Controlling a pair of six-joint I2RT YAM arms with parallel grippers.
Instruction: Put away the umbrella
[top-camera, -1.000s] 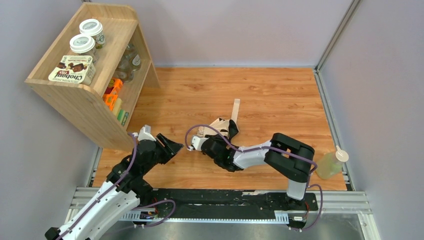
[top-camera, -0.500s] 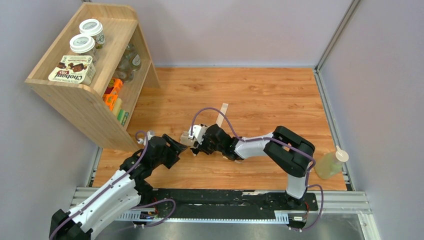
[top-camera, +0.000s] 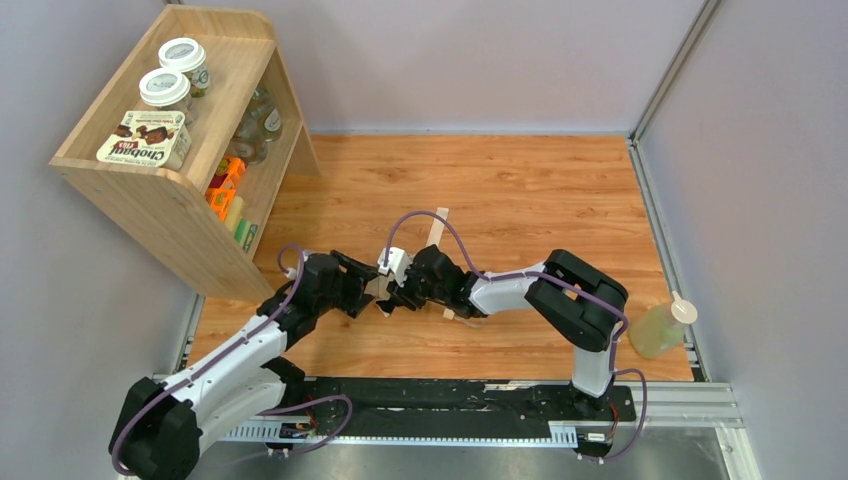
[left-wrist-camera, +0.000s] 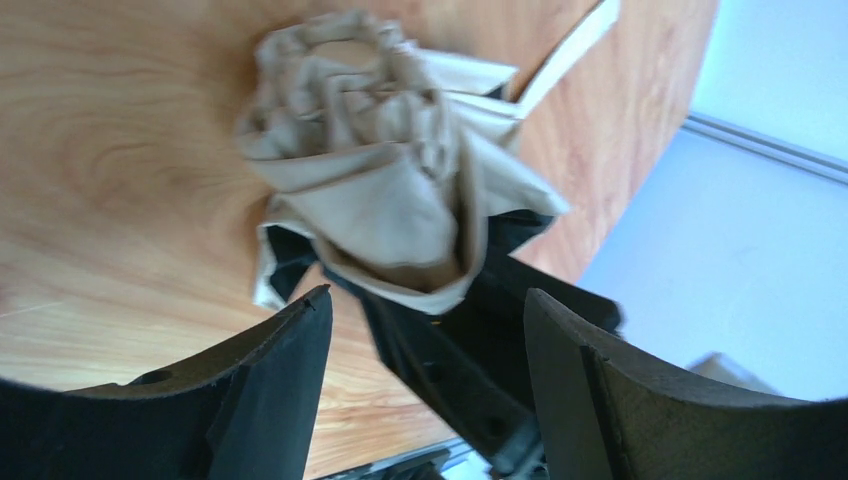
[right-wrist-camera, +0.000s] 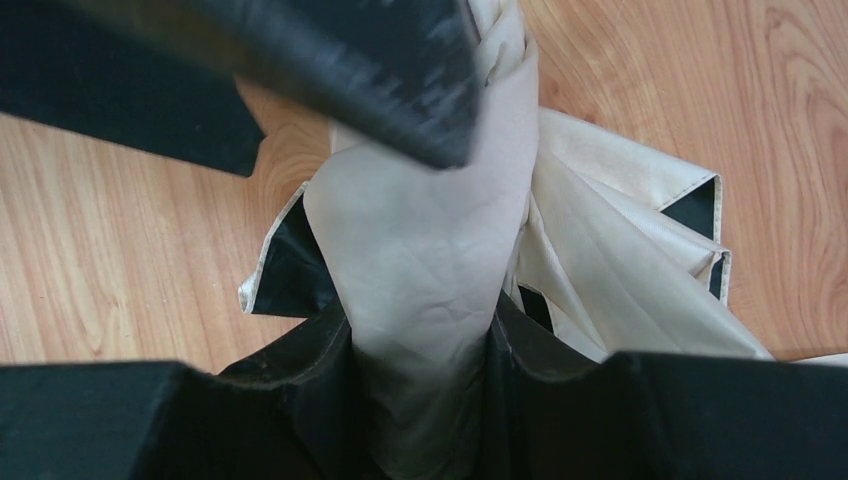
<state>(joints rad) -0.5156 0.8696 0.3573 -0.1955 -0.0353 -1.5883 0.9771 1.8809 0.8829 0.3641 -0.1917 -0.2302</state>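
The umbrella (right-wrist-camera: 430, 250) is a folded bundle of pale beige fabric with black lining. My right gripper (right-wrist-camera: 420, 350) is shut on it and holds it just above the wooden floor, mid-table. In the top view the umbrella (top-camera: 374, 289) shows only as a small beige patch between the two grippers, with its flat closing strap (top-camera: 441, 224) trailing behind. My left gripper (left-wrist-camera: 425, 310) is open. Its fingers (left-wrist-camera: 285, 380) stand either side of the bundle's crumpled end (left-wrist-camera: 380, 170) without touching it. Both left fingers show at the top left of the right wrist view. The handle is hidden.
A wooden shelf (top-camera: 170, 190) stands tilted at the back left, with two jars (top-camera: 165, 88) and a yoghurt carton (top-camera: 145, 138) on top and more items inside. A bottle of yellowish liquid (top-camera: 660, 328) stands at the right edge. Grey walls enclose the table.
The right gripper carried the umbrella left toward the left arm. The left arm reached right to meet it, and its jaws opened wider around the bundle's end.
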